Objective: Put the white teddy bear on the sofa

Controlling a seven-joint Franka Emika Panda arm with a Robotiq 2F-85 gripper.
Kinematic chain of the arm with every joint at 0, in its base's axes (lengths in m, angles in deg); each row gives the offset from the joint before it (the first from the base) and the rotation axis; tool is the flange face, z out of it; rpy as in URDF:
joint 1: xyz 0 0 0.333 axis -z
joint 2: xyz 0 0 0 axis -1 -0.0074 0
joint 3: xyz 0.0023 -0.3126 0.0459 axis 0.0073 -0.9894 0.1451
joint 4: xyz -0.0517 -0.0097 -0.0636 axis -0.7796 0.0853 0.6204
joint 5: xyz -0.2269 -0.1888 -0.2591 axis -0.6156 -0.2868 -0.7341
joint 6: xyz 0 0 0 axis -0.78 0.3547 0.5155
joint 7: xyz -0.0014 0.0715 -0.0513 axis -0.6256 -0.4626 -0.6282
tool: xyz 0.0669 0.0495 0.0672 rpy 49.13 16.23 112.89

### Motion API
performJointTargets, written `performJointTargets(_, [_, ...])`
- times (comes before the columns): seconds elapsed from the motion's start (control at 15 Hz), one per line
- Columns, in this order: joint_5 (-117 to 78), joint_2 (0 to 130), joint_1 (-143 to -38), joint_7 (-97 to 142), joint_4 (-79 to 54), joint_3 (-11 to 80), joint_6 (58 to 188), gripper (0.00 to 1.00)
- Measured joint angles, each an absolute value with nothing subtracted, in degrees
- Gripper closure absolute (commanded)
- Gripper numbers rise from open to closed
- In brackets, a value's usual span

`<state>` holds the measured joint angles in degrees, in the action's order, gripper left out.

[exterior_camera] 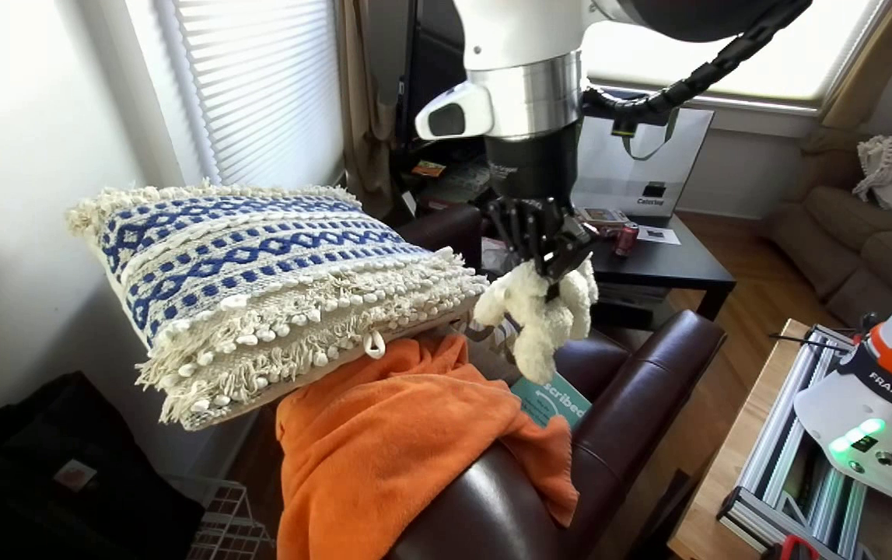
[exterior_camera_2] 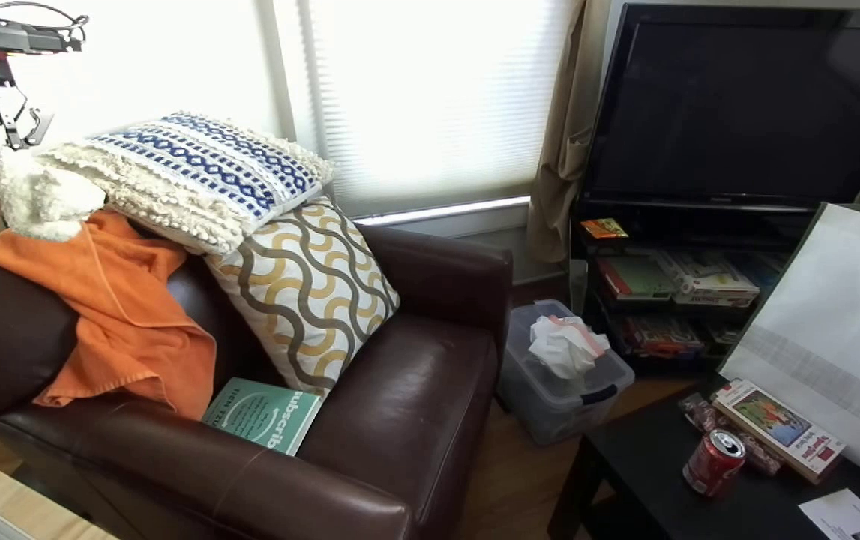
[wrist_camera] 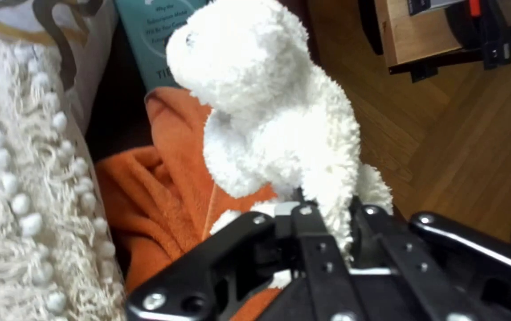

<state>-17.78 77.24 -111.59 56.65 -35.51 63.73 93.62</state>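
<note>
My claw point(wrist_camera: 329, 209) pinches the white teddy bear point(wrist_camera: 282, 116), its head clear of the grip; I hold it in the air above the dark brown sofa point(exterior_camera_2: 407, 367), near the sofa's back; an orange cloth point(exterior_camera_2: 122, 300) drapes over that back; a blue-and-white pillow point(exterior_camera: 259, 241) lies tilted on top of a wavy-patterned pillow point(exterior_camera_2: 310, 292), which leans on the sofa; a green book point(exterior_camera_2: 265, 412) lies on the sofa's seat; in front of the sofa, a red can point(exterior_camera_2: 713, 463) stands on a black tabletop point(exterior_camera_2: 643, 480).

On sofa point(exterior_camera_2: 415, 375) — book point(exterior_camera_2: 261, 414), towel point(exterior_camera_2: 133, 315), bear point(exterior_camera: 540, 323) above
</note>
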Motion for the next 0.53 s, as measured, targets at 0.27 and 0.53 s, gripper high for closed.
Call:
performJointTargets(0.27, [-14.0, 86.8, -109.0, 55.1, -46.0, 60.4, 93.7, 0.86])
performJointTargets(0.53, [-13.4, 88.4, -108.9, 53.9, -47.6, 59.7, 94.1, 0.96])
